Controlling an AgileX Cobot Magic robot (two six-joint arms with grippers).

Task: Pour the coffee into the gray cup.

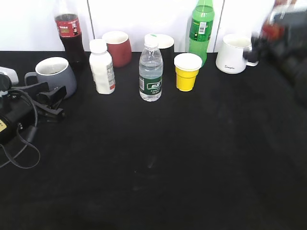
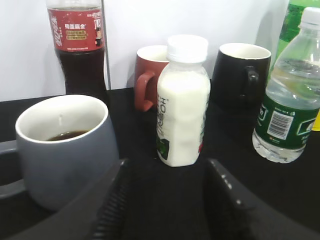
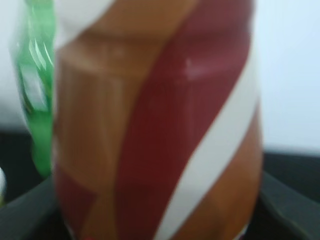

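Observation:
The gray cup [image 1: 55, 74] stands at the left of the black table. In the left wrist view the gray cup [image 2: 60, 150] holds some dark liquid. My left gripper [image 1: 58, 102] is just in front of the cup, open and empty, as the left wrist view [image 2: 167, 205] also shows. The coffee bottle [image 3: 155, 125], with its red-brown wrap and white swirl, fills the right wrist view between my right gripper's fingers. In the exterior view the right arm is a blur at the top right, with the coffee bottle [image 1: 273, 29] as a reddish smear.
Along the back stand a cola bottle [image 1: 68, 31], a white milk bottle [image 1: 102, 67], a dark red cup [image 1: 117, 48], a black mug [image 2: 242, 75], a water bottle [image 1: 150, 72], a yellow cup [image 1: 187, 72], a green bottle [image 1: 201, 28] and a white mug [image 1: 232, 53].

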